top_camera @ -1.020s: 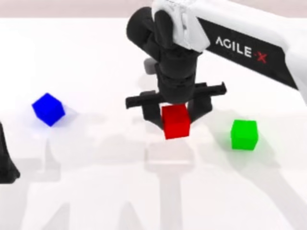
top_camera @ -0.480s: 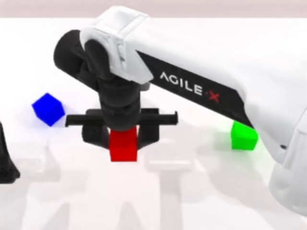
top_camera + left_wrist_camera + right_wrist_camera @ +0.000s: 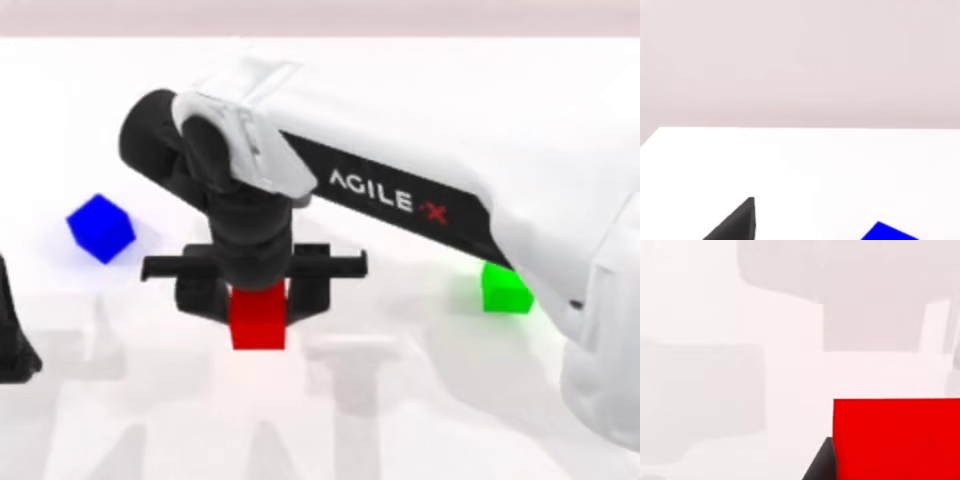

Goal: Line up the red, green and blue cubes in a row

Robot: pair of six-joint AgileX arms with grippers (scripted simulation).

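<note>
Bare table [image 3: 400, 420] between red cube [image 3: 258, 320] (gripped) and green cube [image 3: 503, 288].

We are in a rendered simulation, not a real room: our white desk [image 3: 420, 420] is flat and featureless, with no grain or clutter, and it ends against a plain pinkish-grey backdrop [image 3: 800, 60] without walls or furniture. The cubes are flat single colours, like the blue cube [image 3: 100, 228], and shadows fall as soft pale blocks

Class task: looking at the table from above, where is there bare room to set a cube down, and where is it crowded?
Bare: the stretch between red cube and green cube, and the whole near edge. Crowded: between blue cube and the right tool gripping red.
</note>
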